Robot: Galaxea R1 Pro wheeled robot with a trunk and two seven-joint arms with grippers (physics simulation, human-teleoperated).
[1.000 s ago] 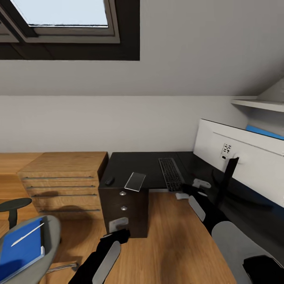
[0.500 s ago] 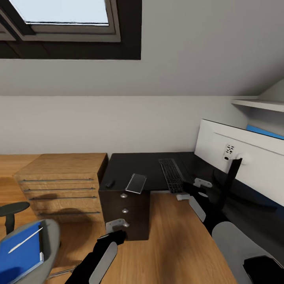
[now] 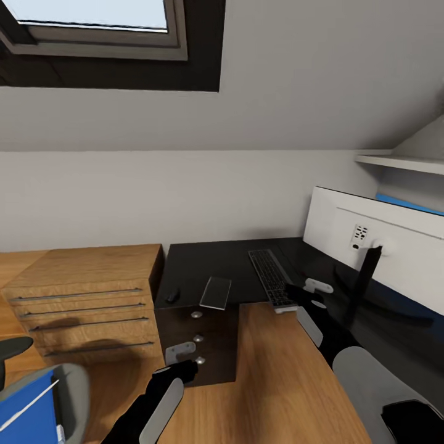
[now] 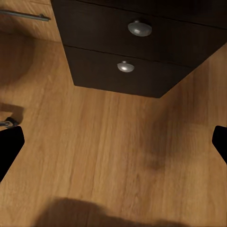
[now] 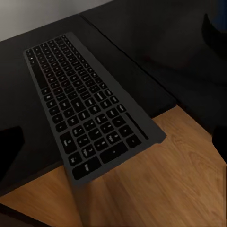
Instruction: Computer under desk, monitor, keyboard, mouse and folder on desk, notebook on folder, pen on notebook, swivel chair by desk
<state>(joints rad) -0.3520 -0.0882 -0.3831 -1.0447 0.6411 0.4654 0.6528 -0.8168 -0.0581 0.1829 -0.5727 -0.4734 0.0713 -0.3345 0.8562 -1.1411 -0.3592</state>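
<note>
The view has swung right: the chair with the folder now sits at 7 o'clock, nearly out of frame. Keyboard overhangs the counter edge; mouse and notebook lie at 9 o'clock of it. Left hand and right hand: fingers apart, empty. No legible writing.

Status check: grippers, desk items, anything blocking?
Left gripper open, empty, low before black drawer unit. Right gripper open at flat black keyboard, whose near end overhangs glossy black desk. Blue folder on grey chair. Nothing blocking.
</note>
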